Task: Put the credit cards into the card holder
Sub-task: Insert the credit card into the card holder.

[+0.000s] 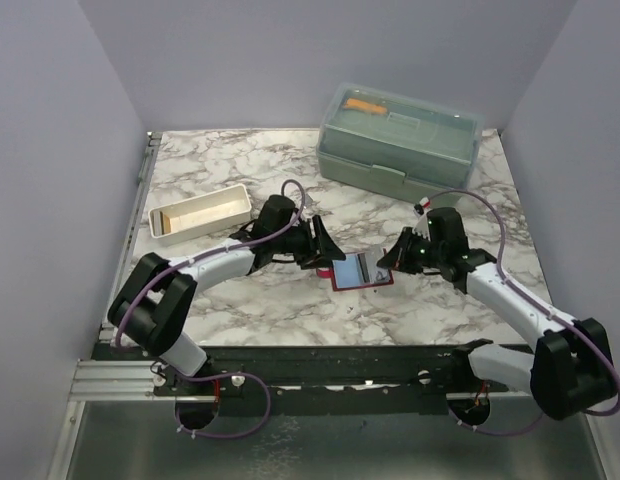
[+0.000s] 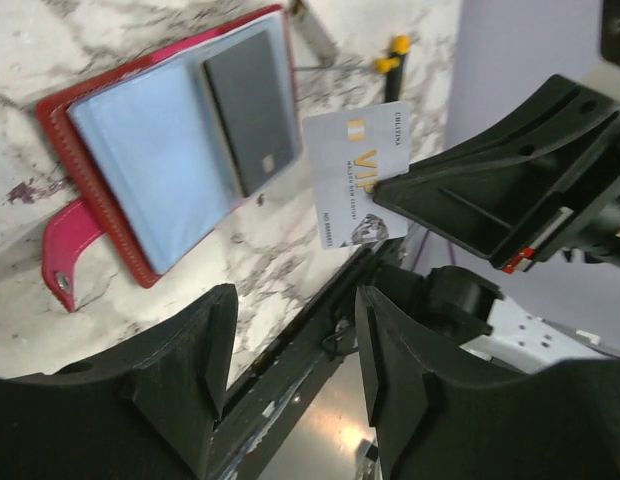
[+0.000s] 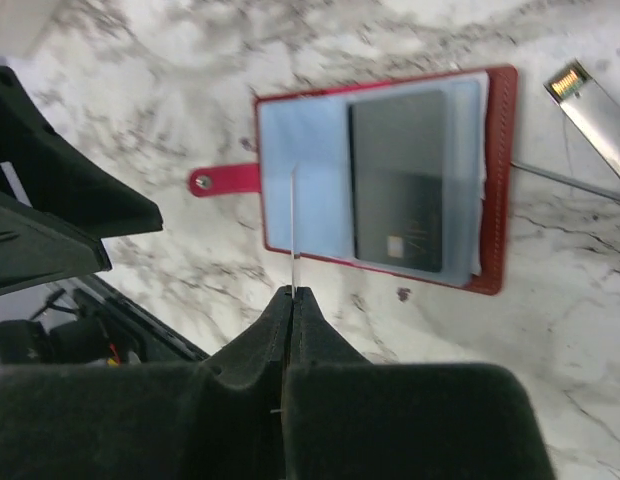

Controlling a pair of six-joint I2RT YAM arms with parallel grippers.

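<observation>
- Step: insertion — R end effector [image 3: 292, 298] clamped on white card [image 2: 355, 175], edge-on near card holder [image 3: 320, 170], which lies open on desk [image 1: 280, 305] btw arms.
- L end effector [image 2: 293, 335] part open, empty.
- Next, probably: angle card into a free sleeve.

Red card holder [image 3: 290, 180] open flat on marble table [image 1: 260, 300] — dark card [image 3: 398, 195] in its clear sleeve, white VIP card [image 2: 355, 175] in the air close by
</observation>
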